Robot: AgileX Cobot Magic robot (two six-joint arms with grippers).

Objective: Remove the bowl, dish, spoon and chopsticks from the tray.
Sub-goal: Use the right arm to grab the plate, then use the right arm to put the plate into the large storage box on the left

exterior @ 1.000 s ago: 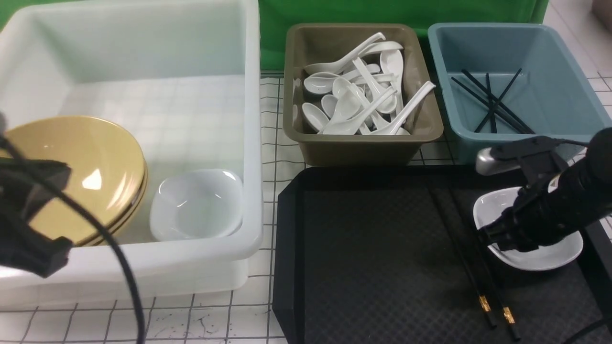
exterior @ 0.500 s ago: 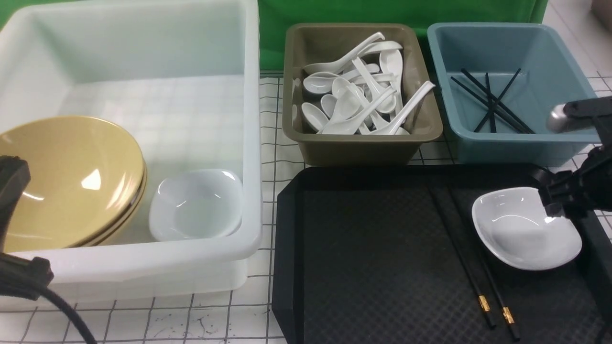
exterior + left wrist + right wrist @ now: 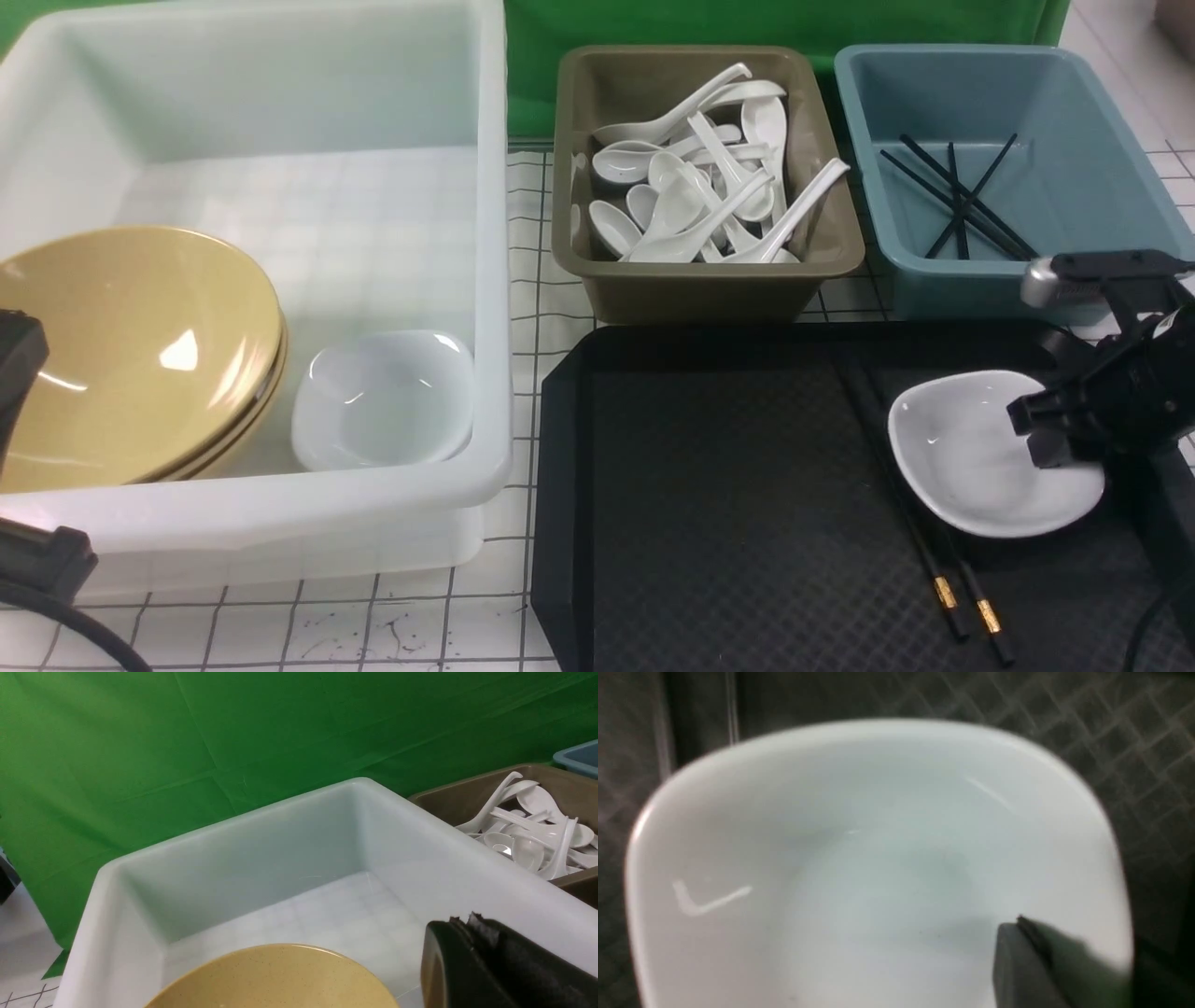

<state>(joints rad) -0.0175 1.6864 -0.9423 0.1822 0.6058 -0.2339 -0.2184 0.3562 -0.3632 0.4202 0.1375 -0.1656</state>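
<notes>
The white dish [image 3: 962,467] is on the right side of the black tray [image 3: 728,485], its left edge over the black chopsticks [image 3: 946,590]. My right gripper [image 3: 1044,431] is closing on the dish's right rim. In the right wrist view one finger [image 3: 1017,956] is inside the dish [image 3: 859,858]; the other is hidden. The yellow bowl [image 3: 131,345] rests in the white bin [image 3: 495,280]. Several white spoons [image 3: 691,187] fill the brown bin, and no spoon lies on the tray. My left gripper [image 3: 463,920] is shut and empty above the white bin, near the bowl [image 3: 271,980].
A second white dish [image 3: 383,397] sits beside the stacked yellow bowls in the white bin. The brown bin [image 3: 709,280] and the blue bin [image 3: 1074,187], which holds several chopsticks, stand behind the tray. Part of my left arm [image 3: 19,373] shows at the left edge.
My right gripper pulled back to the right, then returned onto the dish's right rim. The dish has shifted left over the chopsticks. My left arm has withdrawn toward the left edge.
</notes>
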